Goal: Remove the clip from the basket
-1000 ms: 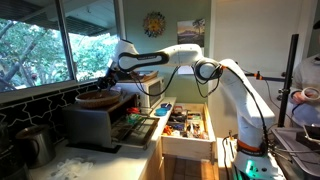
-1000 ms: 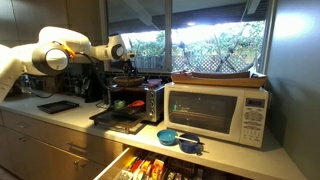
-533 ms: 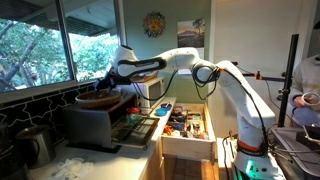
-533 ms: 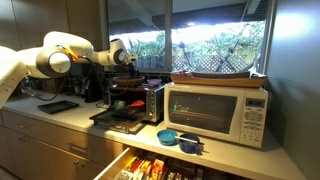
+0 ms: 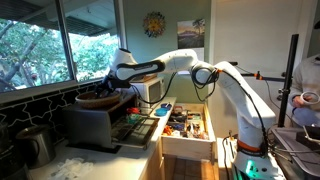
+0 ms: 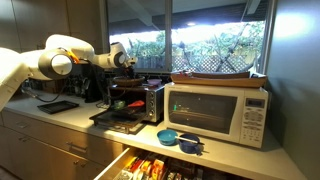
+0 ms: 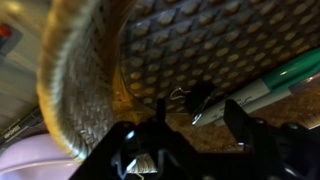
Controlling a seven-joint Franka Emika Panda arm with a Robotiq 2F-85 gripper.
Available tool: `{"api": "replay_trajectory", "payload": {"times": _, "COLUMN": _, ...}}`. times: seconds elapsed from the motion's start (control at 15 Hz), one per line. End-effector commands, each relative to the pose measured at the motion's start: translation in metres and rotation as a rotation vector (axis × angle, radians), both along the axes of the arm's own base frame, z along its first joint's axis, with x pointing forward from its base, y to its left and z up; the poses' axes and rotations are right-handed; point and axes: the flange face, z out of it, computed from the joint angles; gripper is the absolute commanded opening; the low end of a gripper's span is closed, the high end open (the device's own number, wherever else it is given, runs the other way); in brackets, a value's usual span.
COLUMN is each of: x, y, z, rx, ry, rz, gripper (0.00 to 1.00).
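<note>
With the gripper open inside the basket [image 7: 70, 80], centre the clip [image 7: 196, 96] between the jaws, then clench.

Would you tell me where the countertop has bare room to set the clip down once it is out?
Bare countertop lies between the black tray and the toaster oven's open door. Crowded: the blue bowls before the microwave, and the full drawer.
</note>
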Motion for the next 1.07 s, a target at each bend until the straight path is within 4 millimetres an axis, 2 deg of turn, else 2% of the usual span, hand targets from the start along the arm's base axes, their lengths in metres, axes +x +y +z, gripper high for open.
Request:
{"api": "replay_trajectory", "payload": {"times": 0.0, "x": 0.006, "y": 0.001, "z": 0.002, "rx": 0.014, "ry": -0.033, "rz": -0.040, "gripper": 0.60}}
{"api": "replay_trajectory", "payload": {"times": 0.07, "x": 0.006, "y": 0.000, "z": 0.003, "rx": 0.015, "ry": -0.037, "rz": -0.045, "gripper": 0.60}}
{"api": "replay_trajectory", "payload": {"times": 0.13, "x": 0.007, "y": 0.000, "z": 0.004, "rx": 0.015, "ry": -0.043, "rz": -0.049, "gripper": 0.51}}
{"api": "replay_trajectory", "payload": {"times": 0.27, "x": 0.007, "y": 0.000, "z": 0.004, "rx": 0.014, "ry": -0.035, "rz": -0.055, "gripper": 0.27}}
{"api": "replay_trajectory", "payload": {"times": 0.47, "x": 0.008, "y": -0.001, "z": 0.001, "rx": 0.012, "ry": -0.020, "rz": -0.058, "gripper": 0.02}}
{"api": "replay_trajectory", "payload": {"times": 0.6, "x": 0.009, "y": 0.000, "z": 0.001, "rx": 0.013, "ry": -0.030, "rz": -0.060, "gripper": 0.00}}
{"api": "replay_trajectory", "payload": {"times": 0.73, "x": 0.006, "y": 0.000, "z": 0.014, "rx": 0.022, "ry": -0.052, "rz": -0.062, "gripper": 0.01}}
{"api": "replay_trajectory", "payload": {"times": 1.0, "x": -0.008, "y": -0.005, "z": 0.056, "rx": 0.048, "ry": -0.101, "rz": -0.042, "gripper": 0.01}}
